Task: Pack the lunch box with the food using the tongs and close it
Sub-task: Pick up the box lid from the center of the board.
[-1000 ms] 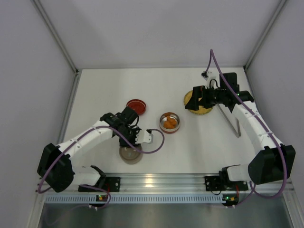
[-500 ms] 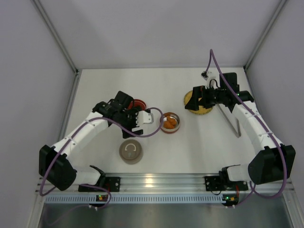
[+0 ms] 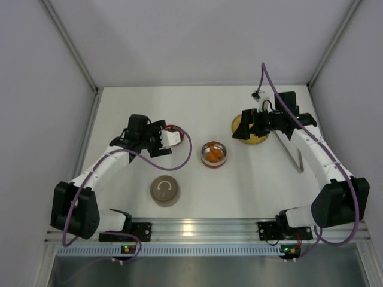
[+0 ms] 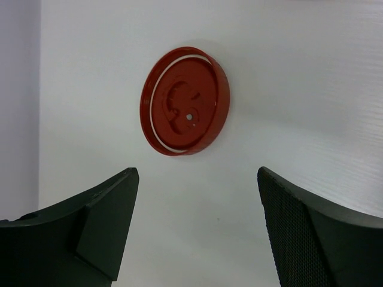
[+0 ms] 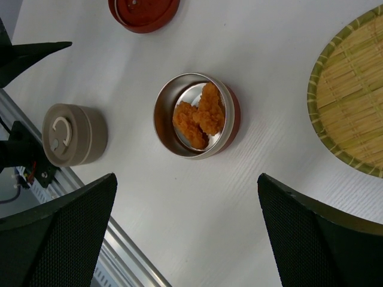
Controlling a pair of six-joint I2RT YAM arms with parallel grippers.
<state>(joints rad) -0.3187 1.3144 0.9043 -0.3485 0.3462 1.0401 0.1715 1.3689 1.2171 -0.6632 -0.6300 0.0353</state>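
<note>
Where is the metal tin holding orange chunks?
The round metal tin is mid-table in the top view, between the round red lid, left, and the yellow woven plate, right.

A lab test cell: white table [image 3: 251,191] boxed by plain grey panels [image 3: 36,89] and aluminium rail [image 3: 203,228].

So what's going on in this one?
Neither arm holds anything. The left pincer is open, pointed at the red lid; the right pincer hangs open near the bamboo plate. The open metal tin holds orange chunks, the beige container is shut, and the tongs lie untouched on the table.
</note>
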